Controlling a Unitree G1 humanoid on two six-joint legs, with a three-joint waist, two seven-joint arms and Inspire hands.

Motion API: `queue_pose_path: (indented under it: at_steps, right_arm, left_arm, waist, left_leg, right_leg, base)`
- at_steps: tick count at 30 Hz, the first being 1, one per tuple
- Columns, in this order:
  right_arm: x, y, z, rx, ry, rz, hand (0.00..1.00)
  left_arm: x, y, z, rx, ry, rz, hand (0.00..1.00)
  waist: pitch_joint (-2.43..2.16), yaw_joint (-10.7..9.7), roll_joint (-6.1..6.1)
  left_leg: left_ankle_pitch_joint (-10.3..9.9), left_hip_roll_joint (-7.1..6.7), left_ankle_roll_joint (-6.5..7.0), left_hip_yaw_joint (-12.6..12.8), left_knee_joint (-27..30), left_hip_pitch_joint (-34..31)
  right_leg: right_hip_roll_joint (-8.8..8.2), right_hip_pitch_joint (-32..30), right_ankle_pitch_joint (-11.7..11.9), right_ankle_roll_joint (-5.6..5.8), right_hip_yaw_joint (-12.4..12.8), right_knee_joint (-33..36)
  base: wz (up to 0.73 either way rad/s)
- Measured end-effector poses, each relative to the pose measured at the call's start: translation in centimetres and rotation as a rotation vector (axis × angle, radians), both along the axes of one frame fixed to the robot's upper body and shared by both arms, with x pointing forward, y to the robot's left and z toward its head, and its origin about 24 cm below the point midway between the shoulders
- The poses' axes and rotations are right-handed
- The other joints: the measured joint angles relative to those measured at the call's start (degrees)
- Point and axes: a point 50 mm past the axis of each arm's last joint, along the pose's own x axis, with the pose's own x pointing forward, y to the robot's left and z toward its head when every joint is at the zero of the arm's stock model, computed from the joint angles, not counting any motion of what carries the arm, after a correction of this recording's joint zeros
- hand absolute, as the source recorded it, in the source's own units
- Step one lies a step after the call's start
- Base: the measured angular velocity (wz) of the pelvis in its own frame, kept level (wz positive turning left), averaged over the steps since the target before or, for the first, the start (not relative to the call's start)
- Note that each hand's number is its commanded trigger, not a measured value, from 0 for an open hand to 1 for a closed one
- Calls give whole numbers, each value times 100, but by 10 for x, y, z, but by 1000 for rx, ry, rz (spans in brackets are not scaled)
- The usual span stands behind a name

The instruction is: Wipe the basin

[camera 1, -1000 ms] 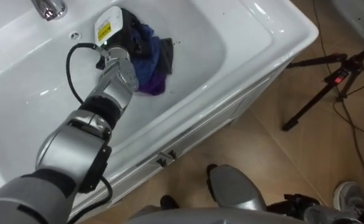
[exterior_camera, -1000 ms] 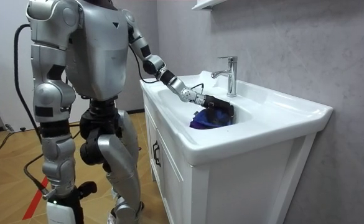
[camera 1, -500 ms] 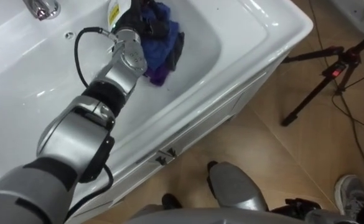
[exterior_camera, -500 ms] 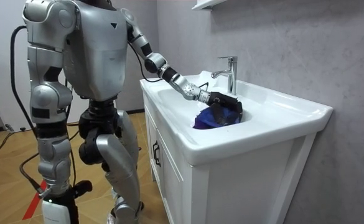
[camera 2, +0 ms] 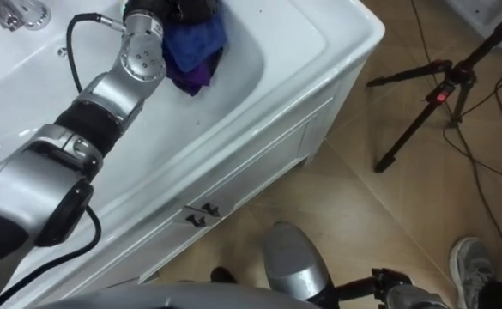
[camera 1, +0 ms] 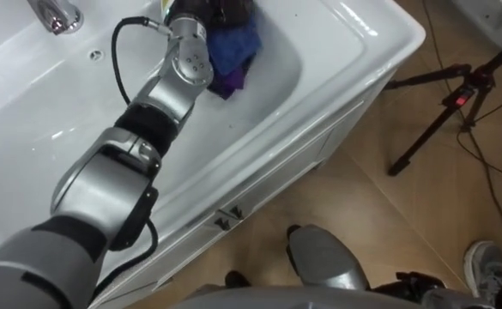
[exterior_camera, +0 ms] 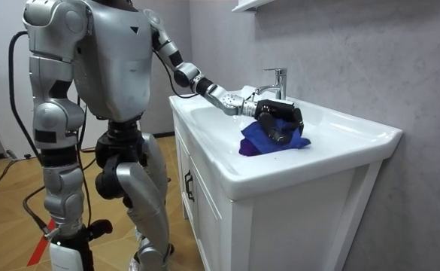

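At the washstand, robot: stands before the white cabinet (camera 1: pixel 263 184), left arm stretched across the bowl.
Left robot hand (camera 1: pixel 209 10): dark fingers curled into the cloth, gripping it.
Blue-and-purple cloth (camera 1: pixel 233 47): bunched under the left robot hand, against the inner wall of the basin on the robot's right, away from the tap.
White ceramic basin (camera 1: pixel 353 51): rectangular, set on top of the white cabinet.
Chrome tap (camera 1: pixel 55 12): on the back ledge.
Right robot hand (exterior_camera: pixel 75 245): low at the robot's side; grip cannot be told.
Black tripod (camera 1: pixel 456 103): on the wooden floor, right of the cabinet.
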Motion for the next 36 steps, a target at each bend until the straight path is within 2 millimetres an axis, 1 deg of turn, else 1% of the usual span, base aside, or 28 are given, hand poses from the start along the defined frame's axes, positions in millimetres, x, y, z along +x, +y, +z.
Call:
queue_pose_path:
  at_steps: [3, 8, 11, 15, 18, 20, 21, 22, 23, 26, 27, 28, 29, 30, 32, 34, 36]
  right_arm:
    - [0, 0, 0, -2, -1, 0, 0]
    - [-4, 0, -1, 0, 12, -4, 0]
    - [-7, 0, -1, 1, 30, -10, 0]
    - [-8, 0, -1, 2, 38, -11, 0]
    - [-8, 0, -1, 7, 44, -14, 0]
    - [-10, 0, -1, 11, 51, -15, 0]
    - [-10, 0, -1, 16, 57, -13, 0]
    - [-10, 1, -1, 18, 57, -12, 0]
    - [-10, 1, -1, 18, 56, -12, 0]
    - [-7, 1, -1, 17, 46, -7, 0]
    - [-7, 1, -1, 18, 45, -7, 0]
    - [-6, 2, -1, 19, 42, -7, 0]
    - [-6, 1, -1, 19, 43, -6, 0]
    - [-6, 2, -1, 21, 51, -7, 0]
    - [-8, 3, -2, 22, 68, -6, 0]
    - [-8, 2, -1, 16, 81, 6, 0]
    - [-8, 2, -1, 15, 82, 11, 0]
  left_arm:
    - [0, -1, 0, 0, -2, -14, 100]
    - [0, -1, -2, 11, 16, -33, 100]
    - [-1, 0, -8, 96, 32, -49, 100]
    - [-2, 0, -11, 187, 21, -64, 100]
    - [-3, 4, -16, 227, 30, -57, 100]
    - [-4, 6, -21, 230, 43, -52, 100]
    - [-5, 8, -23, 232, 50, -47, 100]
    - [-5, 9, -25, 233, 57, -41, 100]
    - [-5, 11, -26, 235, 61, -37, 100]
    - [-9, 21, -39, 251, 108, 3, 100]
    - [-13, 27, -51, 288, 159, 14, 100]
    - [-20, 35, -66, 324, 231, 31, 100]
    - [-24, 39, -74, 340, 268, 39, 100]
    - [-31, 45, -85, 350, 313, 57, 100]
    - [-33, 53, -87, 370, 322, 79, 100]
    - [-35, 60, -89, 417, 334, 91, 100]
    - [-37, 62, -92, 437, 342, 100, 100]
  waist:
    - [0, -38, -1]
    - [-1, -32, -1]
    - [0, -23, -3]
    - [1, -15, -4]
    - [7, 36, -25]
    - [32, 62, -80]
    - [31, 64, -93]
    - [40, 84, -133]
    - [35, 90, -143]
    - [13, 108, -185]
    - [-7, 107, -209]
    - [-10, 107, -241]
    - [-16, 110, -252]
    - [-37, 121, -276]
    - [-53, 195, -358]
    - [-89, 203, -435]
    - [-94, 209, -439]
  left_leg:
    - [-5, 14, -8, 9, -11, 52]
    - [-5, 15, -8, 18, -32, 84]
    - [-5, 15, -8, 45, -49, 151]
    - [-4, 9, -8, 65, -103, 228]
    - [-4, 7, -8, 166, -139, 331]
    - [-4, 7, -8, 213, -148, 387]
    - [-4, 7, -8, 220, -148, 406]
    - [-5, 2, -8, 234, -144, 416]
    - [-5, -1, -8, 240, -140, 417]
    - [-5, 0, -8, 257, -133, 429]
    - [-6, -2, -10, 260, -131, 430]
    - [-8, -9, -14, 265, -131, 437]
    - [-9, -9, -15, 267, -129, 434]
    - [-14, -14, -23, 285, -104, 399]
    - [-13, -8, -26, 285, -56, 312]
    - [-35, 33, -41, 283, 28, 270]
    - [-72, 85, -55, 281, 89, 280]
  right_leg:
    - [15, 70, 12, -7, 3, -55]
    - [22, 108, 12, -8, 6, -99]
    - [22, 157, 11, -8, 11, -109]
    - [22, 206, 12, -7, 23, -129]
    - [40, 244, 11, -4, 106, -112]
    - [46, 270, 12, -3, 143, -96]
    - [48, 280, 11, -2, 155, -85]
    - [55, 270, 5, 2, 188, -46]
    - [61, 260, 2, 6, 210, -28]
    - [86, 256, 2, 9, 263, 3]
    - [91, 235, 1, 9, 281, 40]
    - [92, 208, -2, 10, 294, 91]
    - [93, 191, -1, 9, 295, 104]
    - [91, 119, -13, 1, 304, 186]
    - [91, 39, -9, -6, 303, 236]
    - [113, 43, 7, -23, 292, 238]
    - [153, 105, 33, -35, 293, 185]
  base:
    - [-3]
    - [0]
    - [-3]
    - [-3]
    - [-16]
    - [-15]
    - [-5]
    - [-5]
    - [-7]
    - [-6]
    - [-4]
    - [-5]
    - [-6]
    - [0]
    - [0]
    - [0]
    - [-4]
